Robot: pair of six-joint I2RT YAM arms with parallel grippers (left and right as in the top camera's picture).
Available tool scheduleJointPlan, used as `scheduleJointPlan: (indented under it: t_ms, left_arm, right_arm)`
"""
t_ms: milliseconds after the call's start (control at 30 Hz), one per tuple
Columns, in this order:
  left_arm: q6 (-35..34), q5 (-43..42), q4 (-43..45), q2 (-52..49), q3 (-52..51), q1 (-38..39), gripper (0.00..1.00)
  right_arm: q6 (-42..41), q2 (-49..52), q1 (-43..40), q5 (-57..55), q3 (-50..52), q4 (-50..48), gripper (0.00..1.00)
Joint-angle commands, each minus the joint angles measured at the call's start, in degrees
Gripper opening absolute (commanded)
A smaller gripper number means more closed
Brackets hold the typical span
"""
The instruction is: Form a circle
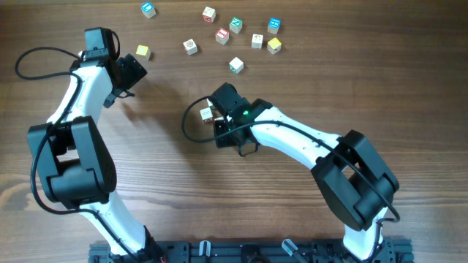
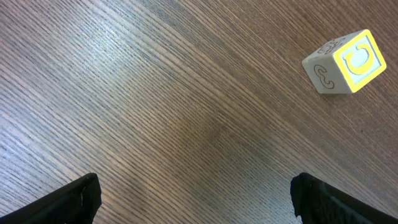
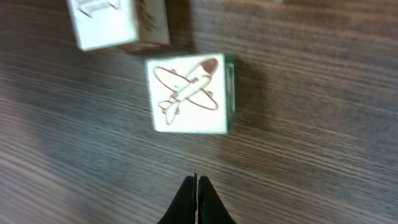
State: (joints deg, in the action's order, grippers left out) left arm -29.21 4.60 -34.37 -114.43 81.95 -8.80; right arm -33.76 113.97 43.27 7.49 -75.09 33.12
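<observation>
Here, right jaws together beside a possibly green-edged cube (image 3: 189, 93); left jaws apart over wood (image 2: 186, 112).

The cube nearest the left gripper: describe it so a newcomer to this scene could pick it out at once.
Find the left gripper, far left of the wooden table in the overhead view. Just beyond it, not touching, lies one small cube alone. Unlike the scattered cubes further right, it sits apart and shows a yellow-framed face with a C.
</observation>
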Motion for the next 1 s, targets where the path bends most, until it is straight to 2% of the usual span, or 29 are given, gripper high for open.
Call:
scheduleJointPlan:
  t_ms: [0,967]
  left_arm:
    - [0.4,-0.1,0.0,0.9,0.6,-0.1,1.00]
    - [0.4,-0.1,0.0,0.9,0.6,-0.1,1.00]
  right_arm:
    - [-1.1,0.9,0.3,0.0,1.6,-2.1,0.05]
    - [-0.9,0.9,0.3,-0.1,1.7,-8.1,0.04]
